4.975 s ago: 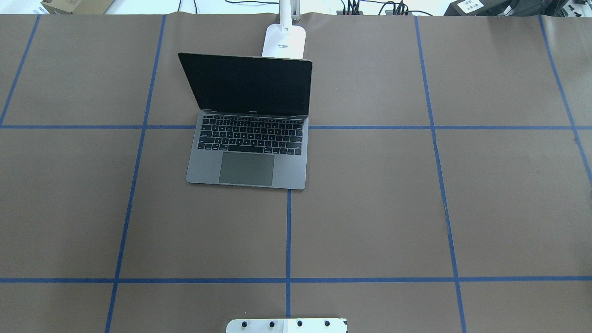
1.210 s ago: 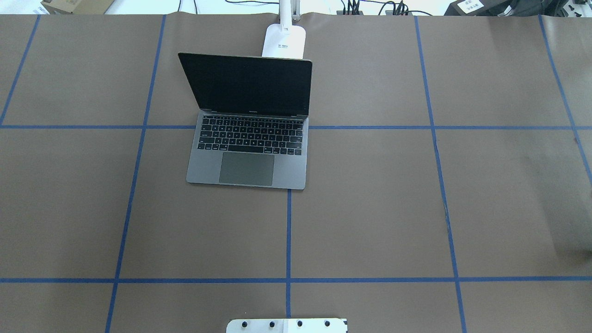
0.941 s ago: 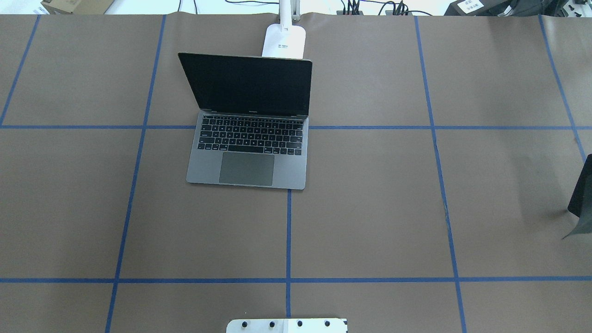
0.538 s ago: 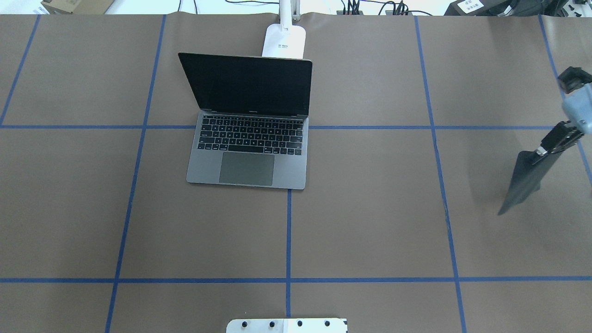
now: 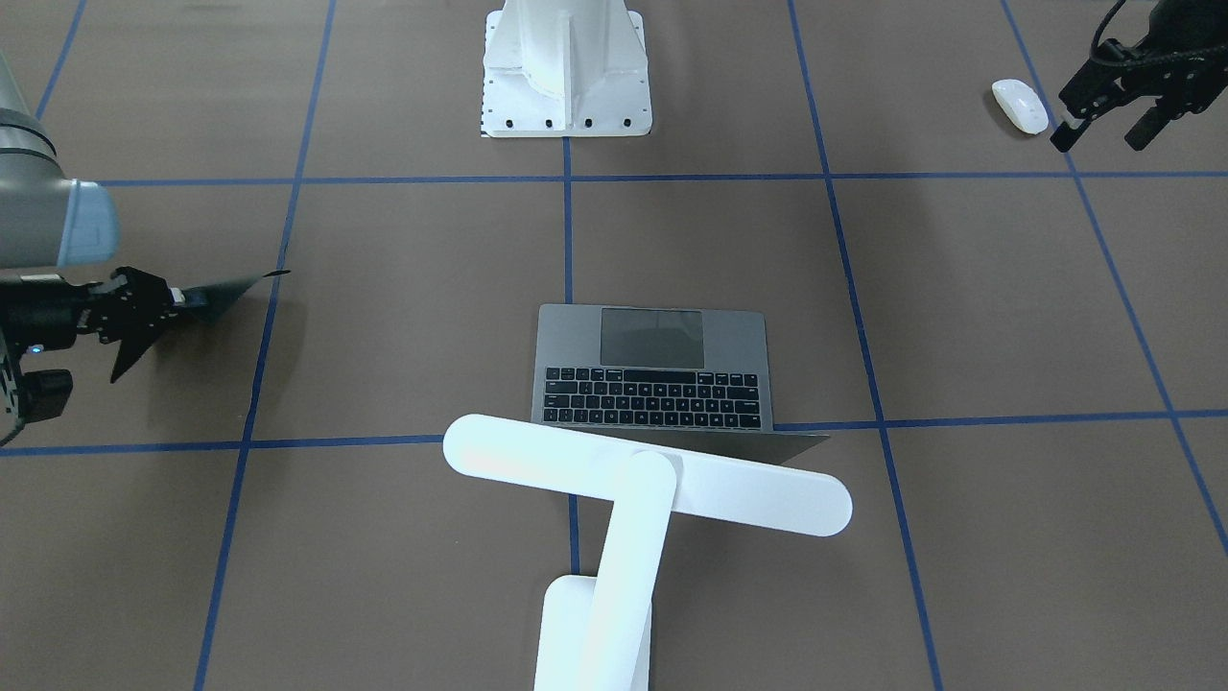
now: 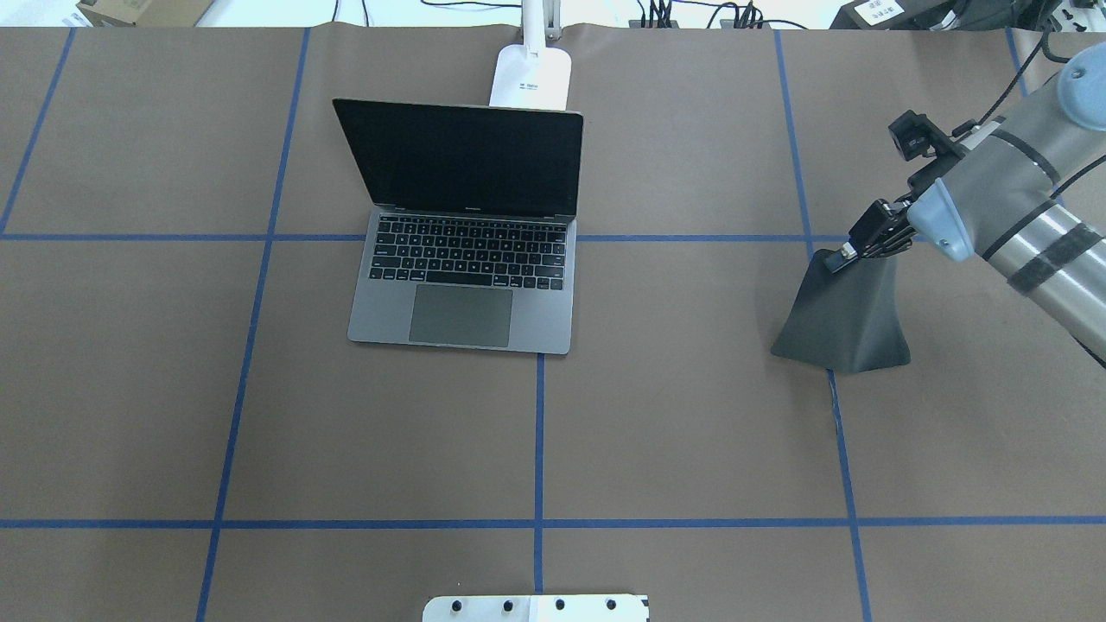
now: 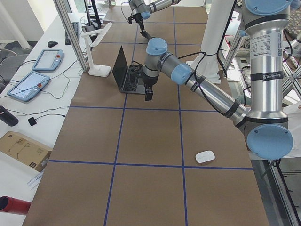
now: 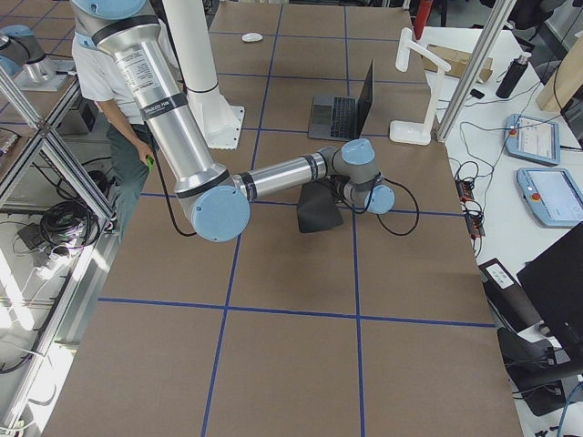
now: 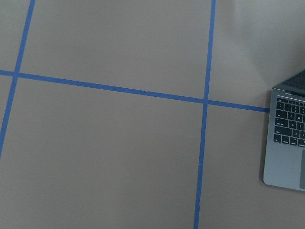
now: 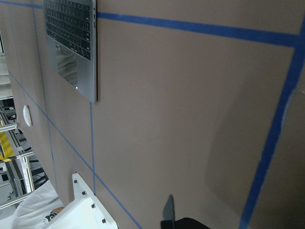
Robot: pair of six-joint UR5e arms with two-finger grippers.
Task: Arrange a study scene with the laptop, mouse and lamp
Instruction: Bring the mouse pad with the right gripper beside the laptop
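**Mat coming in, mouse not yet fetched**

Since half a second back, overhead view, my right arm has swung further in from the table's right edge. The right claw (image 6: 838,257) is pressed together on the top edge of the black mat (image 6: 842,328), now well right of the laptop (image 6: 462,285). The mat hangs limp, fanning out below the pinch. I can't tell whether its lower edge touches the table (image 6: 691,432). Holding it by one edge probably lets the bottom land first and the rest follow. The laptop and lamp (image 6: 531,78) are unmoved, lid up with the screen toward me, lamp base just behind it.

Front view: the lamp's bar head reaches across above the lid, presumably to light the keys. The mouse (image 5: 1020,106) lies off to my left, level with the white pedestal (image 5: 566,67) and well apart from the laptop. The left claw (image 5: 1098,130) has its fingers spread and holds nothing.

Left side view: the left claw hangs in the air out toward the laptop. The mouse sits on the table nearer my base, so the two are apart.

Right side view: the mat is a dark shape under the near wrist.

Left wrist: bare sheet, with the laptop's corner at the edge.

Right wrist: laptop, tiny mouse, a sliver of mat.

Containers: none on the table to log.
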